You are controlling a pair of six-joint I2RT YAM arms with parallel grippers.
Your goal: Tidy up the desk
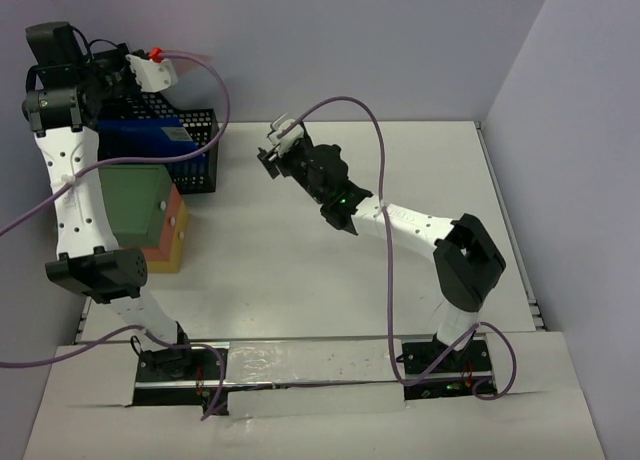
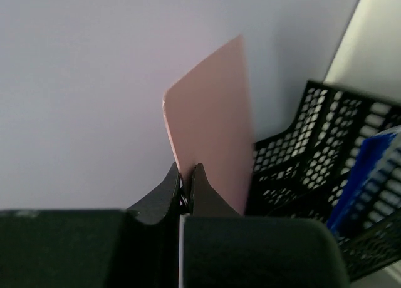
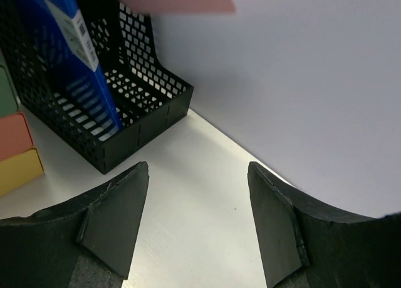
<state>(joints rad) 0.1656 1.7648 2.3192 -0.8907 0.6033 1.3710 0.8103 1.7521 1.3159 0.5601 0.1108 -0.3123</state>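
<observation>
Pinching a pink card in the left end effector above the black mesh rack, probably for filing. Right end effector spread wide, empty, over the white desk below.

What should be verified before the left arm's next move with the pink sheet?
1. Left claw shut on the pink sheet: ok, the sheet's lower edge is pinched between the fingers.
2. Sheet lined up over a slot of the rack: cannot tell.
3. Free slot beside the blue folder: ok, the compartment next to it looks empty.
4. Right claw open and holding nothing: ok.
5. Right claw apart from the rack, over the bare desk: ok.
</observation>
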